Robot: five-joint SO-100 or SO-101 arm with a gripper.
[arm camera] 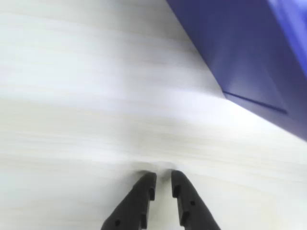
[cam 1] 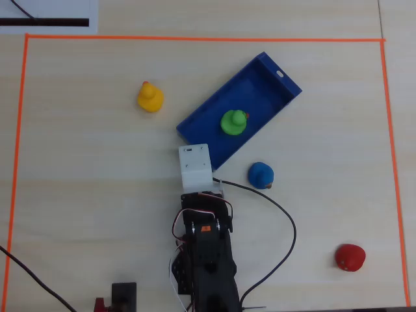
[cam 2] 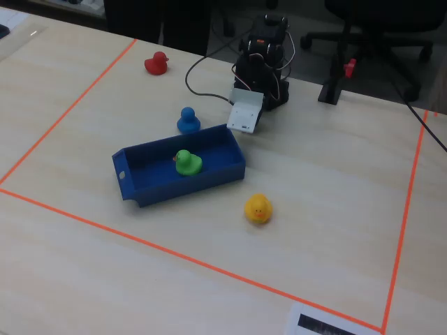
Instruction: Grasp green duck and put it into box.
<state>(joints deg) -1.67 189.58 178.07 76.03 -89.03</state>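
1. In the wrist view the gripper (arm camera: 163,179) hangs over bare table (arm camera: 72,120) with nothing between its fingers; the two black fingertips (arm camera: 146,184) stand almost together, a thin slit apart.
2. In the overhead view the arm's white wrist block (cam 1: 195,168) sits just beside the near short end of the box (cam 1: 273,81), not over its floor.
3. The box, a long blue tray, lies at a slant inside the orange tape border (cam 1: 195,39).
4. The green duck (cam 1: 233,121) rests inside the box, near its middle, upright on the floor.
5. The blue duck (cam 1: 260,175) stands on the table just beside the box's long wall.
6. The yellow duck (cam 1: 149,97) stands near the box's other long side.
7. The red duck (cam 1: 350,257) lies well apart from the box.
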